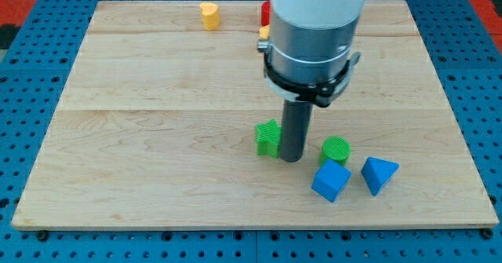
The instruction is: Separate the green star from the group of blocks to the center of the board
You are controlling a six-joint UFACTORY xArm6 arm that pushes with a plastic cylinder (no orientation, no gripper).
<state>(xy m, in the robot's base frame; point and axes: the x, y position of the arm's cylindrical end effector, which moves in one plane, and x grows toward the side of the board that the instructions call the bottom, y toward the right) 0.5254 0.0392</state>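
Observation:
The green star [267,137] sits just below the board's middle. My tip [292,158] stands right beside it on its right, touching or almost touching it. To the right of the tip is the group: a green cylinder [336,149], a blue cube [330,180] below it and a blue triangular block [379,173] further right. The tip is between the star and the green cylinder.
A yellow heart-shaped block [209,16] lies near the view's top edge. A red block [265,12] and an orange-yellow block [264,33] peek out from behind the arm's body [314,35] at the top. The wooden board [141,137] rests on a blue pegboard.

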